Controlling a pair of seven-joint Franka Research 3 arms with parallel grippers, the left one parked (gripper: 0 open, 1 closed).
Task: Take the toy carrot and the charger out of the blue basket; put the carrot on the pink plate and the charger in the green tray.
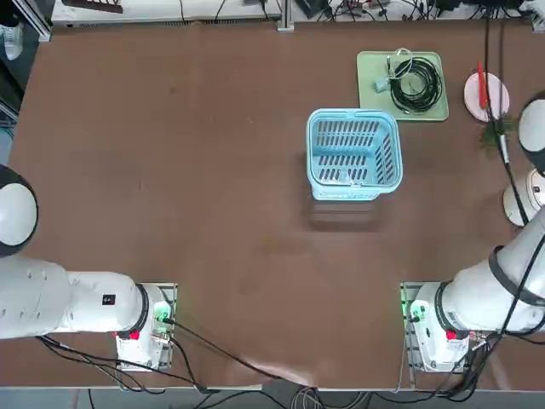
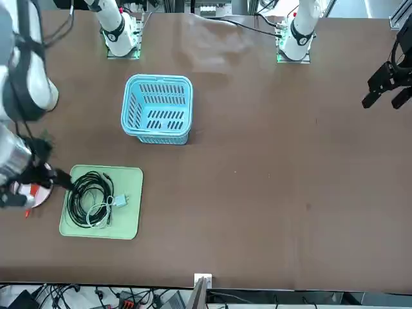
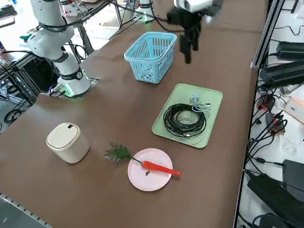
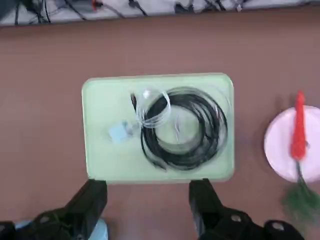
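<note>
The blue basket [image 1: 352, 112] [image 3: 151, 57] stands mid-table and looks empty. Beyond it lies the green tray [image 1: 370, 64] [image 4: 100, 160], holding the charger [image 1: 381, 84] [image 3: 194, 99] [image 4: 120, 132] with its thin white cord. The toy carrot [image 3: 159, 167] [image 4: 299, 132] rests across the pink plate [image 1: 496, 100] [image 3: 142, 180], its green tuft hanging off the rim onto the table. My right gripper [image 3: 186, 50] [image 4: 147, 184] hovers high over the tray's basket-side edge, open, with nothing between its fingers.
A black coiled cable [image 1: 417, 85] [image 4: 185, 135] fills most of the tray beside the charger. A small white lidded container [image 3: 68, 141] stands on the table near the plate. The table's right edge is well away from the plate.
</note>
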